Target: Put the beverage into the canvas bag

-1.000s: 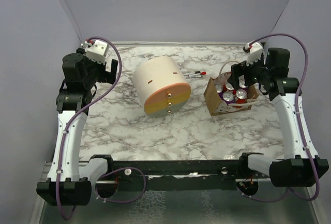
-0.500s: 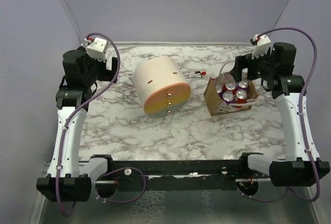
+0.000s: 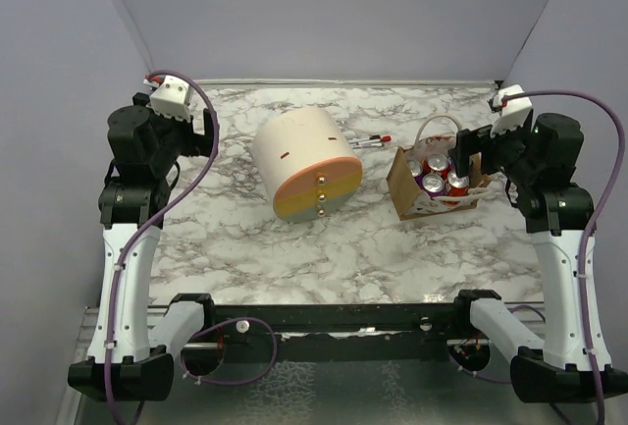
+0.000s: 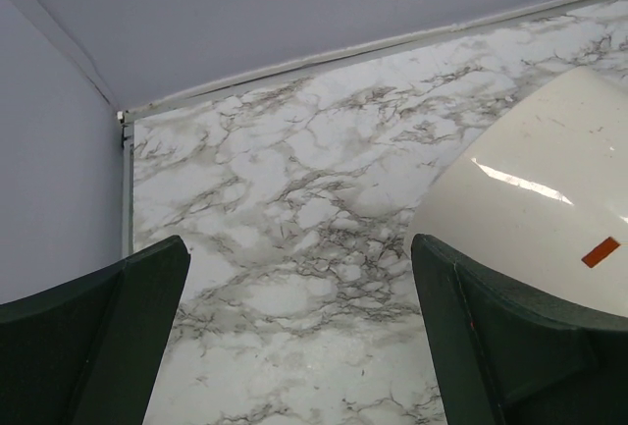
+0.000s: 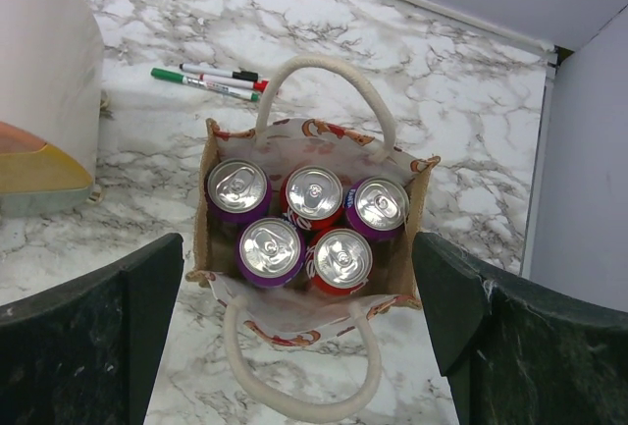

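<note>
The canvas bag (image 3: 424, 201) stands upright at the right of the table, tan-brown with pale loop handles and a whitish, red-marked panel (image 5: 294, 312). Several beverage cans stand inside it, purple ones (image 5: 238, 189) and red ones (image 5: 340, 258), tops up; they also show in the top view (image 3: 437, 178). My right gripper (image 5: 294, 283) is open and empty, held above the bag with a finger on each side of it in its wrist view, and sits at the bag's right edge in the top view (image 3: 463, 155). My left gripper (image 4: 294, 292) is open and empty above bare marble at the far left (image 3: 201, 132).
A large cream-and-orange cylinder (image 3: 306, 165) lies on its side mid-table, close to the left gripper's right finger (image 4: 540, 199). Three markers (image 3: 368, 140) lie behind the bag (image 5: 211, 79). Grey walls close the table at the back and sides.
My right arm has risen over the bag and shifted slightly right, jaws still open. My left arm has risen slightly.
</note>
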Available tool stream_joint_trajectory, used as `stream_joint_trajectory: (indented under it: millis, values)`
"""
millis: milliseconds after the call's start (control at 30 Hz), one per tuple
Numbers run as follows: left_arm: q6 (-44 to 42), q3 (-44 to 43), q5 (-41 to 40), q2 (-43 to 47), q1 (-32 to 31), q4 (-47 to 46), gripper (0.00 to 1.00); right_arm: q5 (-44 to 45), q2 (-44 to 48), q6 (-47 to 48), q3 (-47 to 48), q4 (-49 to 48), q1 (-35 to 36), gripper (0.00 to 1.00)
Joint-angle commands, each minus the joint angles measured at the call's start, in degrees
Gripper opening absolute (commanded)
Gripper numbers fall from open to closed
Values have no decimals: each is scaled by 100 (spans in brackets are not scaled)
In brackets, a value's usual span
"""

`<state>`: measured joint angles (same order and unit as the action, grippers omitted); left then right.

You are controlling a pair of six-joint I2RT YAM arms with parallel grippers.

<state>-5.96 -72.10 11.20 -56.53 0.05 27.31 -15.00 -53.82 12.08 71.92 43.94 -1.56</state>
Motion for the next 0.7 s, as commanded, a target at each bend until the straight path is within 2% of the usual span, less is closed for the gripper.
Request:
stream_joint_trajectory:
  millis: [0,200,367,667]
  values:
    - [273,399,219,216,25,-403,99,198,144,-24,-135,-363,-2,100]
    - [586,795,425,196,30,-750,99,-98,236,-220,7,-275,-2,100]
    - [380,940,59,307,30,-999,99,-246,421,-221,-12,-213,-2,100]
    - [304,1243,368,851,316,-1159,99,-259,889,214,-326,-309,-2,100]
